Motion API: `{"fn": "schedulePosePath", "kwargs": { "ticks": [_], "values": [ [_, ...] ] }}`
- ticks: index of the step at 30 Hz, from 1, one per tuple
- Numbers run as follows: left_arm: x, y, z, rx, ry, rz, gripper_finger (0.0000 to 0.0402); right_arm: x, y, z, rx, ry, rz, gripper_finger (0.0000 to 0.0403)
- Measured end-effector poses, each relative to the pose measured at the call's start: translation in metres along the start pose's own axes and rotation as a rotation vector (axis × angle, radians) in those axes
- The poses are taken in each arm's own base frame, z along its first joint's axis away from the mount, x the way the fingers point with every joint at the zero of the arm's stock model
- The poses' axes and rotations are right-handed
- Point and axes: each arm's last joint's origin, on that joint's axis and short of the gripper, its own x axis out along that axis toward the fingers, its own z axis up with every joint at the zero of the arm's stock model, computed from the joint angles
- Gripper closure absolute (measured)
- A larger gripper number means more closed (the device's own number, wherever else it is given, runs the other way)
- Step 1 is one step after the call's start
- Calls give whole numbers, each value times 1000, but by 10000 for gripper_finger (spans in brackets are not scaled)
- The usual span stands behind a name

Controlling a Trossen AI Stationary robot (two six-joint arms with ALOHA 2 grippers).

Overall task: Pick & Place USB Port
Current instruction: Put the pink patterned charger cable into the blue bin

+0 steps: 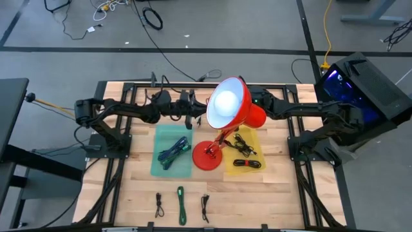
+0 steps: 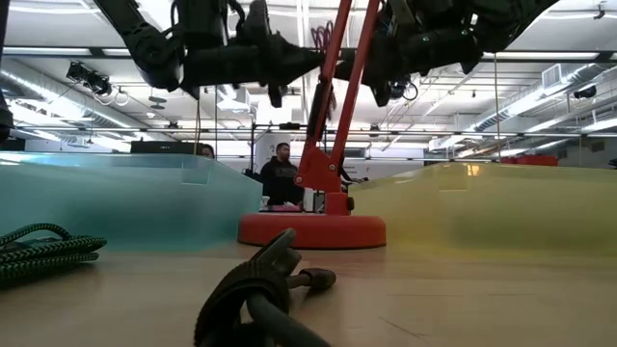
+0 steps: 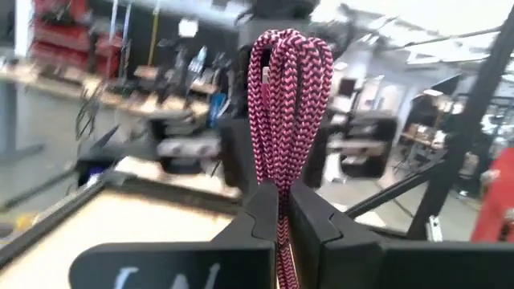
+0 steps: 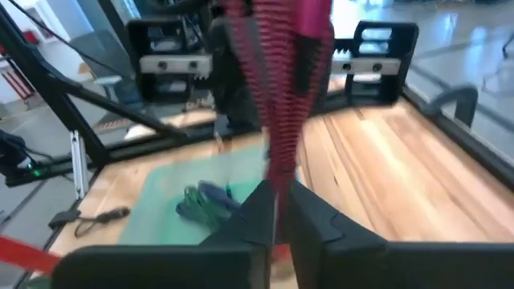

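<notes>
A pink-and-black braided cable is held in the air between my two grippers, above the far part of the table beside the red lamp. My left gripper is shut on it; in the high view it shows just left of the lamp shade. My right gripper is shut on the same cable, and the lamp shade hides it in the high view. Below lie a green tray with coiled blue-green cables and a yellow tray with dark cables. My left gripper pinches the coiled cable, several strands together, between its two fingers. The looped end stands out beyond the fingertips. The cable is clear of the table. My right gripper pinches a narrow part of the same bundle between its two fingers. From there the strands fan out wider, away from the fingers. The cable hangs beyond the green tray without touching it.
The red lamp's base stands between the two trays, and its arm and shade rise between the grippers. Three small cables lie near the table's front edge: black, green and black. A person stands in the room behind.
</notes>
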Motion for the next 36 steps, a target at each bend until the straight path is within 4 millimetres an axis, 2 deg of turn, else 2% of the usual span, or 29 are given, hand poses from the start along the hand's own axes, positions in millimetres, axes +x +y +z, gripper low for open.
{"fn": "schedulePosePath", "kwargs": {
  "ticks": [3, 7, 9, 13, 19, 25, 36],
  "values": [
    [-14, 7, 4, -15, 22, 70, 391, -4, -3, -4, 26, 56, -19, 351],
    [-45, 6, 5, -38, 58, 136, 391, -12, -7, -10, 71, 148, -65, 338],
    [-62, 1, 6, -46, 74, 161, 391, -15, -9, -12, 81, 171, -100, 334],
    [-95, -13, -4, -110, 174, 204, 391, -16, -9, -12, 80, 178, -117, 330],
    [-131, -40, -21, -256, 386, 261, 391, -17, -13, -12, 49, 169, -211, 330],
    [-150, -66, -25, -378, 522, 285, 391, -18, -15, -11, 37, 161, -270, 330],
    [-161, -93, -45, -595, 724, 334, 382, -18, -15, -10, 40, 154, -270, 330]
  ]
}}
